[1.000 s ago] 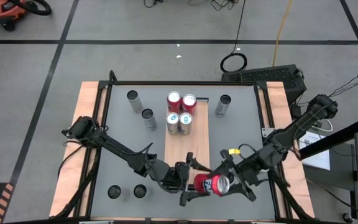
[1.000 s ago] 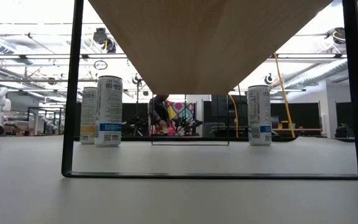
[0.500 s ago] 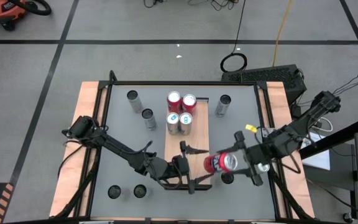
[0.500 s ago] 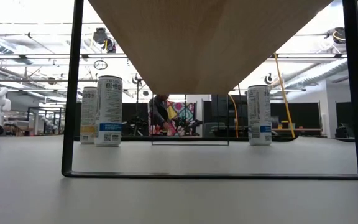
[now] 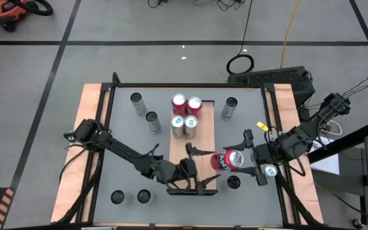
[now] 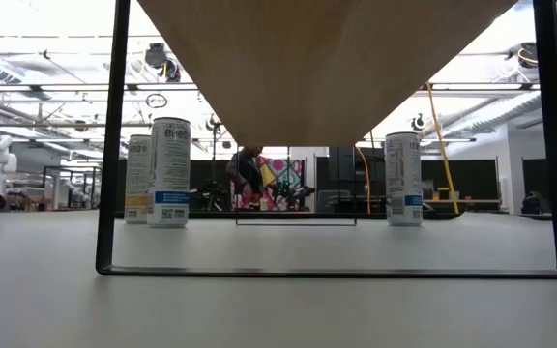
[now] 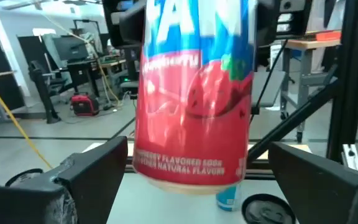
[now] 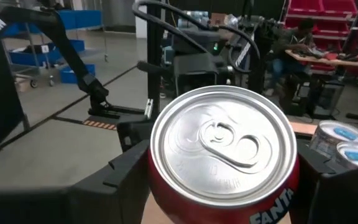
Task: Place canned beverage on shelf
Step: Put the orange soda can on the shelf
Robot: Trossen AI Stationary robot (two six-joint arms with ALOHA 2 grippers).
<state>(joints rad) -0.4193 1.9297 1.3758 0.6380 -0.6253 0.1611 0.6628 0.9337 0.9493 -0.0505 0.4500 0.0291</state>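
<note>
A red canned beverage hangs in the air by the near right edge of the shelf, with my right gripper shut on it. Its silver top fills the right wrist view. My left gripper is open over the shelf's near end. Its two fingers stand on either side of the can without touching it. Two red cans and two white cans stand on the shelf's far end. The low view shows neither gripper. My right gripper pinches the can's side wall between its two fingers, just below the top rim. The fingers come level from the table's right. The can is lifted clear of the shelf, tilted well over, with its top toward my right gripper.
Slim cans stand on the grey tabletop at the far left and far right. Dark-topped cans stand at the near left, and one just below the held can. The shelf's black frame runs beside them.
My right gripper has carried the red can from near the table's near edge toward the far edge and a little up, rolling as it went. My left gripper has stayed open over the shelf's near end and has turned about its wrist.
</note>
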